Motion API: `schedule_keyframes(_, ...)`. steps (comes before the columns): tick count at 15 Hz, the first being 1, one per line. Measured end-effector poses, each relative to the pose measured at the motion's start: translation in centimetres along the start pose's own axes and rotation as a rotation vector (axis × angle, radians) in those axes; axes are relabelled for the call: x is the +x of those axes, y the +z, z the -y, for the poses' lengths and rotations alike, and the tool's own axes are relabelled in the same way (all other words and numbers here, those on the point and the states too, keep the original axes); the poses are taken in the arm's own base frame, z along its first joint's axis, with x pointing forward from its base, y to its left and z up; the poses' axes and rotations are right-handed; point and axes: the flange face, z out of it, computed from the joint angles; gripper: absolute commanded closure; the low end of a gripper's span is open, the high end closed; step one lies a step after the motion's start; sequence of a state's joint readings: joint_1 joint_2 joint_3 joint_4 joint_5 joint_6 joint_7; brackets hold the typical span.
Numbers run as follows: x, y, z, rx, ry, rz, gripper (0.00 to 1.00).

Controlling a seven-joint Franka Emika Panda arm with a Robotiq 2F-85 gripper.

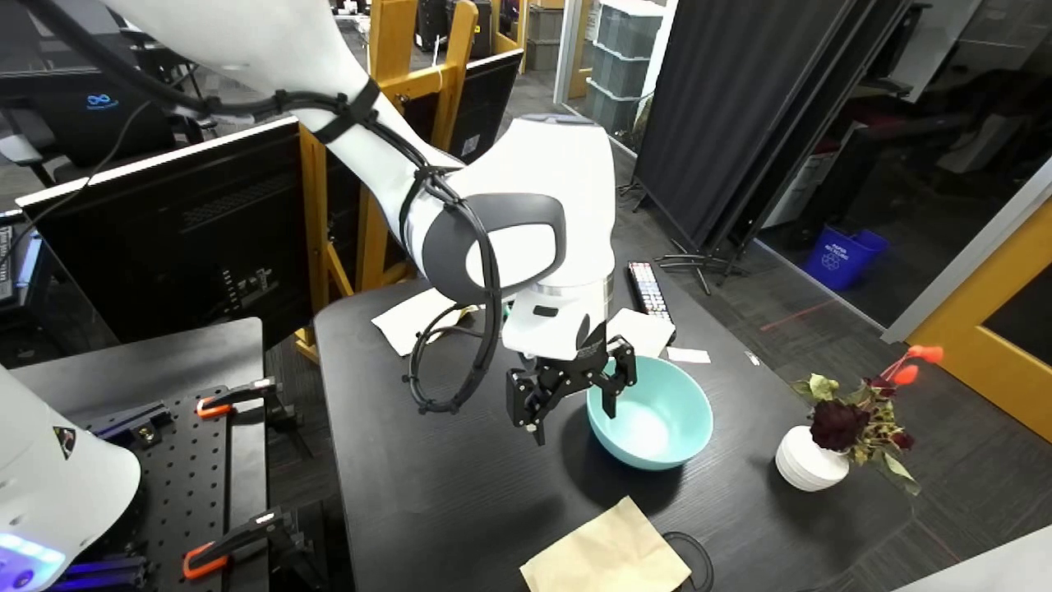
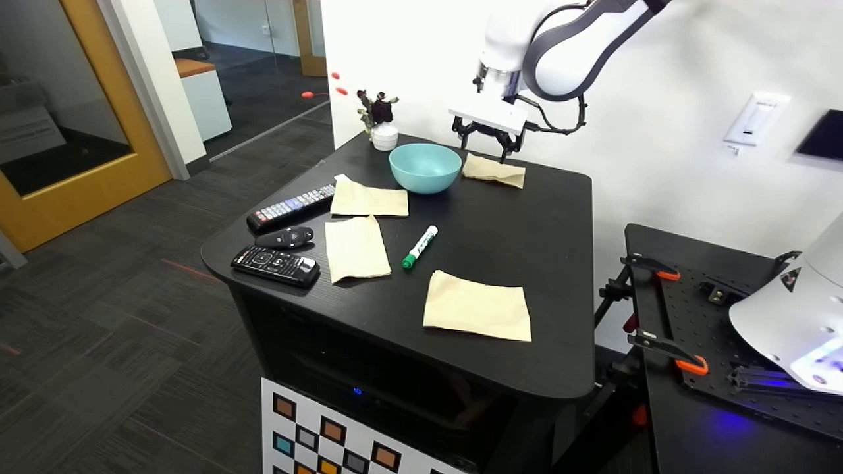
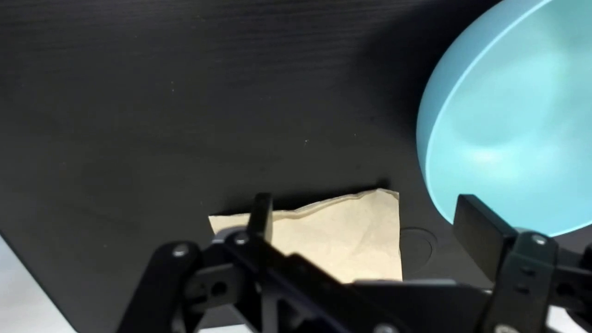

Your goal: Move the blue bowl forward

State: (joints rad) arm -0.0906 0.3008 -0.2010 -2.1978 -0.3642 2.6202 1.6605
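My black two-fingered hand (image 3: 368, 217), spread wide and empty, hangs above the black wood-grained surface (image 3: 185, 115) beside the round turquoise bowl (image 3: 522, 106) resting there, so I judge this the approach, the next move calling for a finger either side of its rim.

Blue bowl (image 3: 513, 115), right of wrist view: smooth, plastic-looking, soft sheen. Tabletop (image 3: 152, 120), left of same view: matt, fine wood-like grain. Folded sheets (image 2: 357, 249), in an exterior view, centre: papery, matt, creased. Gripper (image 3: 367, 222), bottom of wrist view: matt body, shiny metal screw heads (image 3: 180, 250). Pot (image 1: 809, 460), in an exterior view, lower right: matt, ridged. Partition (image 1: 723, 107), upper right of same frame: pleated cloth. Carpet (image 2: 132, 368), in an exterior view, lower left: rough weave.
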Motion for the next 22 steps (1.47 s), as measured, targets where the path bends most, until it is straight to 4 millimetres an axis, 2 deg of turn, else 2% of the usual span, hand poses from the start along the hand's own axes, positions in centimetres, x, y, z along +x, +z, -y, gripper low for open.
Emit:
schedule_keyframes(5,-1.0,2.0,1.1,-0.007,-0.006,-0.002,0.00)
schedule_keyframes(10,-2.0,3.1,2.0,-0.003,-0.008,0.002,0.00)
schedule_keyframes(11,-2.2,3.3,2.2,-0.003,-0.009,0.002,0.25)
schedule_keyframes(12,-2.4,3.4,2.3,-0.003,-0.009,0.003,0.26)
schedule_keyframes(20,-3.5,4.4,3.3,-0.005,-0.005,0.010,0.88)
schedule_keyframes(22,-3.5,4.4,3.5,-0.004,-0.003,0.010,1.00)
